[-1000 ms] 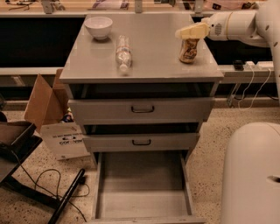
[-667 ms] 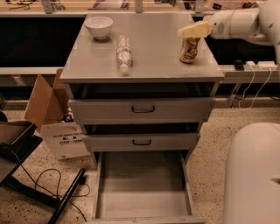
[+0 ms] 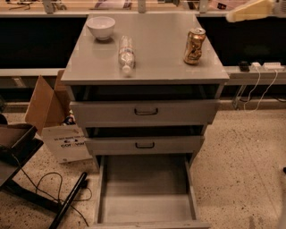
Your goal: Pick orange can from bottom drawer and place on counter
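Note:
The orange can stands upright on the right side of the counter, free of any hold. My gripper is at the top right edge of the view, above and to the right of the can and well apart from it. The bottom drawer is pulled out at the foot of the cabinet, and its grey floor is bare.
A white bowl sits at the counter's back left. A clear water bottle lies on its side mid-counter. Two shut drawer fronts sit above the open one. A cardboard box and cables are on the floor at left.
My gripper has pulled away from the can, up and to the right. The can stays standing on the counter. The robot body at lower right is gone.

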